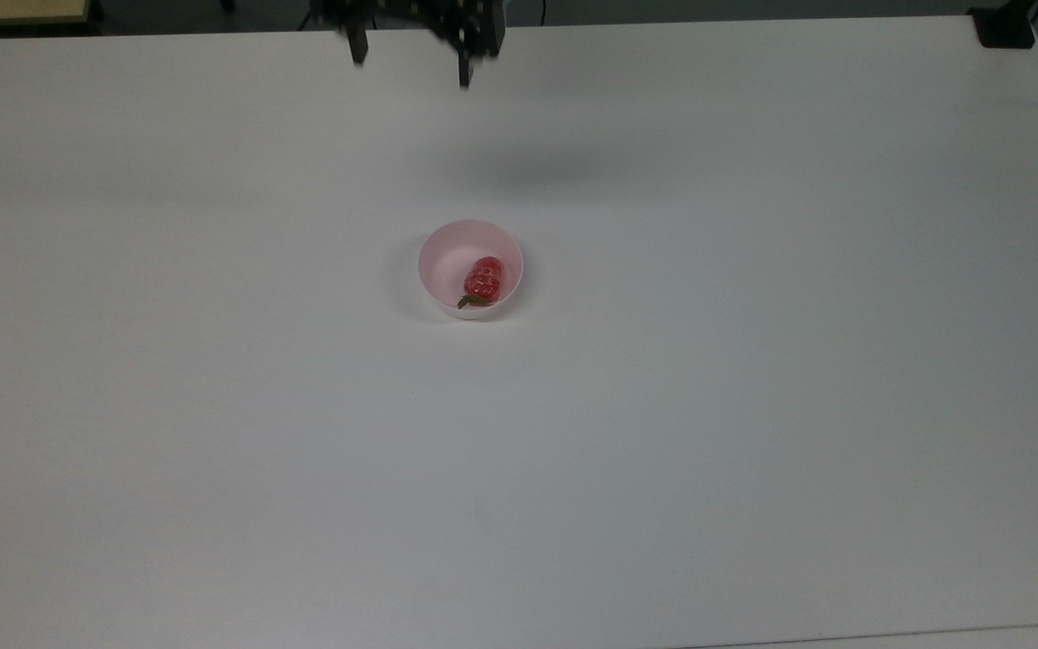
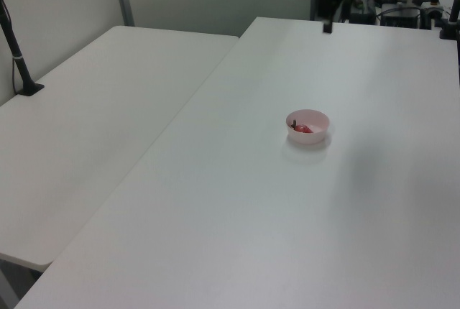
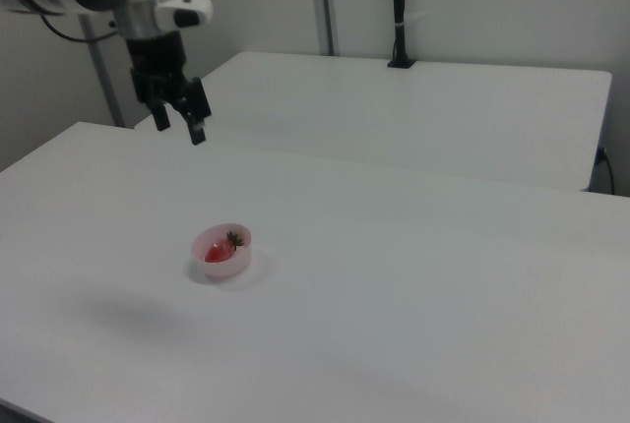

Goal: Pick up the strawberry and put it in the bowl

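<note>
A big white table (image 1: pixel 753 406) fills the room. A second white table (image 2: pixel 93 129) stands just beside it. A black pole (image 3: pixel 398 10) stands on that second table.
</note>
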